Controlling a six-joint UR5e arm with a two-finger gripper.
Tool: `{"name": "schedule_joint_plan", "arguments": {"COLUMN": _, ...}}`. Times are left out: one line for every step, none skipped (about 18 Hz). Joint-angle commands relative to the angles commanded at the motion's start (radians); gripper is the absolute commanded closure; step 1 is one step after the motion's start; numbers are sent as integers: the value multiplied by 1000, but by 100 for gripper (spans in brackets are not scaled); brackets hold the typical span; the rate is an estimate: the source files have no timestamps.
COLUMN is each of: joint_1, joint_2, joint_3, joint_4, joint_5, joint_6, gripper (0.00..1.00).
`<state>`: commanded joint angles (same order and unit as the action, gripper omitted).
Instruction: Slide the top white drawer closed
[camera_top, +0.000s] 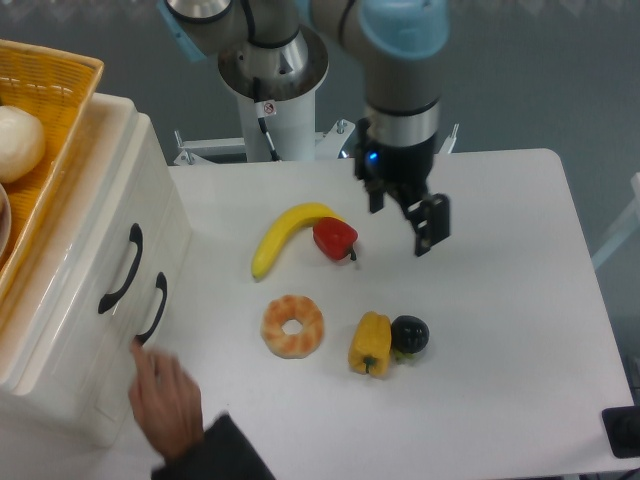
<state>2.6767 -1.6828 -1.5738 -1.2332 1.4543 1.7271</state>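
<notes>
White top drawer sits at nine o'clock on the desk; the hand hangs spread, pinching nothing.

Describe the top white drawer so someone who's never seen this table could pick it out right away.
Look to the table's left edge, where a glossy white cabinet stands with an orange wicker basket on top. Its front carries two curved black handles. The top white drawer is the panel just under the basket, with the upper handle; the second drawer front sits below it.
</notes>
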Motion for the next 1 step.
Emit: {"name": "schedule_joint_plan", "arguments": {"joint_1": 6, "joint_2": 2, "joint_3": 0, "joint_4": -3, "joint_5": -3, "joint_6": 3, "gripper": 0}}
